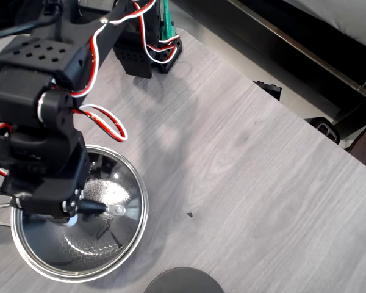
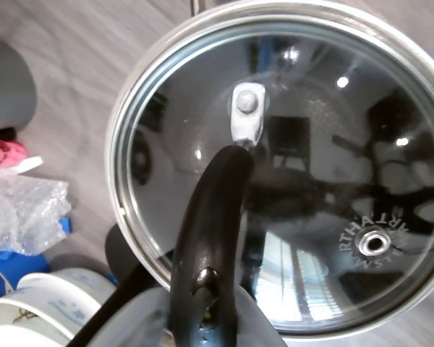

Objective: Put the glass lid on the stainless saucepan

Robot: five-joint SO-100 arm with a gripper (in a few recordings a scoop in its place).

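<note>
In the overhead view we see the glass lid (image 1: 88,223) lying over the stainless saucepan (image 1: 24,259) at the near left of the table (image 1: 244,165), its rim lining up closely with the pan's rim, the honeycomb floor showing through the glass. In the wrist view the gripper (image 2: 202,307) is clamped on the lid's black bar handle (image 2: 210,217). We judge the placing nearly done: the lid looks seated or almost so, though we cannot tell whether it rests fully. What remains is to let go and lift away. A dark grey disc (image 1: 183,281) lies at the near edge.
</note>
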